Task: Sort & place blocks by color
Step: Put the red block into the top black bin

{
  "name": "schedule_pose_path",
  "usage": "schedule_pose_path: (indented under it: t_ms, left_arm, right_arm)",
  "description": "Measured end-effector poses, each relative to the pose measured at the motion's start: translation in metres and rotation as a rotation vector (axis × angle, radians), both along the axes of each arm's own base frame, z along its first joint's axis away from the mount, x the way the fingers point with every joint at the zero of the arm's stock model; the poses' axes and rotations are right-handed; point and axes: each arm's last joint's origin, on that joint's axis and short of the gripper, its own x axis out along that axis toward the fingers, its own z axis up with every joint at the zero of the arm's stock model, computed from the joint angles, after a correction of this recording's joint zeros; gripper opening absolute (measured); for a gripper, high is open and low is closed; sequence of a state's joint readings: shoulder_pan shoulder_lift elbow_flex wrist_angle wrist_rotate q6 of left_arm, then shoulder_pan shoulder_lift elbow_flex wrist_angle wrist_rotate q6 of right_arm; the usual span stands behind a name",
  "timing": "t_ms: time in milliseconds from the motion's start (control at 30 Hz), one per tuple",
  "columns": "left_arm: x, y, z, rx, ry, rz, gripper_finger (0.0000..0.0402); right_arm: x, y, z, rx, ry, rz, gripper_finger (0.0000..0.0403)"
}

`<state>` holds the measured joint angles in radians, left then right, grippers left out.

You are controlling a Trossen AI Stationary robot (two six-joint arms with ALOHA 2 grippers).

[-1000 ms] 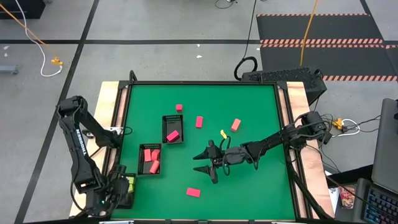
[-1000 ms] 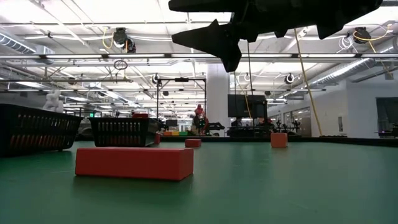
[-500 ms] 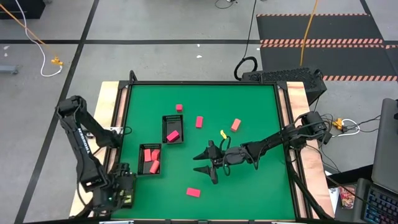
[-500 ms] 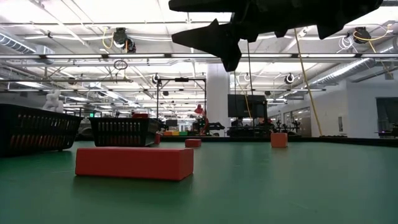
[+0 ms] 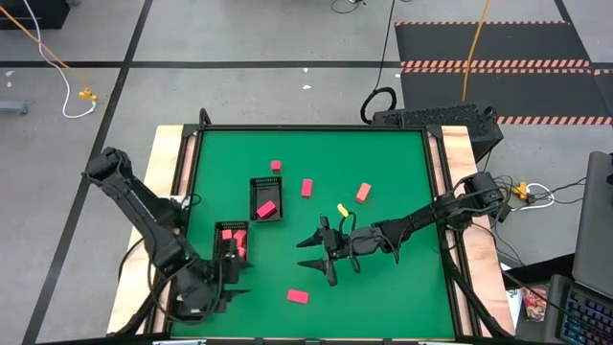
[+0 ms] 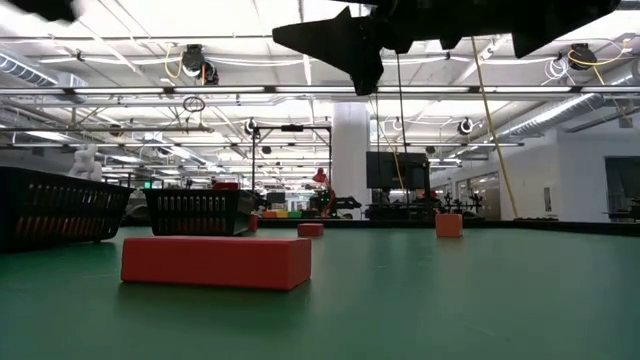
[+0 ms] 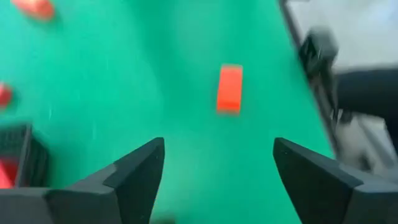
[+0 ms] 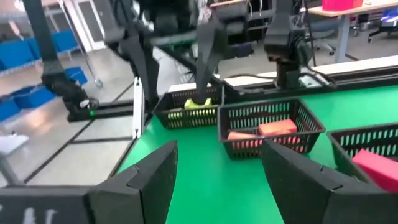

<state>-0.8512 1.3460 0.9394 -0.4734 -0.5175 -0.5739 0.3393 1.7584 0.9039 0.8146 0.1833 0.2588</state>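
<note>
Loose blocks lie flat on the green mat: a magenta-red bar (image 5: pixel 298 296) near the near edge, which is the large bar (image 6: pixel 215 262) in the low view, two magenta pieces (image 5: pixel 276 166) (image 5: pixel 306 187) and a salmon one (image 5: pixel 363 192). My left gripper (image 5: pixel 237 276) is open over the near-left part of the mat, beside the tray of salmon blocks (image 5: pixel 230 244). The bar (image 7: pixel 229 88) lies ahead of its fingers. My right gripper (image 5: pixel 310 251) hangs open above mid-table and touches nothing.
Three black mesh trays stand on the left half. One holds a magenta block (image 5: pixel 266 208), one holds salmon blocks (image 8: pixel 267 130), and the near-left corner tray holds yellow ones (image 8: pixel 189 106). The left arm (image 5: pixel 144 216) crosses the table's left edge. Open mat lies at the right and near right.
My left arm has swung from the near-left corner, over the yellow tray, toward the right and onto the mat beside the salmon tray. Its fingers now point along the near edge at the magenta-red bar. My right gripper has risen slightly. No block has moved.
</note>
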Motion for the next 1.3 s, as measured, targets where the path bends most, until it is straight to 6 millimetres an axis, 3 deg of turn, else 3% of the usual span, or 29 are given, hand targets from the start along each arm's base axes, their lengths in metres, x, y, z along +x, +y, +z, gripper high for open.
schedule_pose_path:
  t_ms: [267, 533, 733, 933, 1300]
  left_arm:
    - [0.034, 0.009, 0.02, 0.012, -0.255, -0.059, 0.0257]
    - [0.053, 0.029, 0.009, -0.039, -0.44, -0.069, 0.0255]
    - [0.057, 0.044, 0.0, -0.075, -0.609, -0.077, 0.0255]
    - [0.059, 0.06, -0.01, -0.102, -0.641, -0.053, 0.0255]
    - [0.065, 0.071, -0.01, -0.065, -0.648, -0.057, 0.0255]
  right_arm:
    - [-0.011, 0.018, -0.015, -0.068, 0.14, -0.07, 0.0224]
    - [-0.026, 0.043, -0.016, -0.143, 0.131, -0.198, 0.0224]
    - [-0.03, 0.048, -0.018, -0.148, 0.148, -0.237, 0.0224]
    - [-0.03, 0.047, -0.019, -0.142, 0.157, -0.257, 0.0224]
    - [-0.03, 0.046, -0.019, -0.137, 0.155, -0.259, 0.0224]
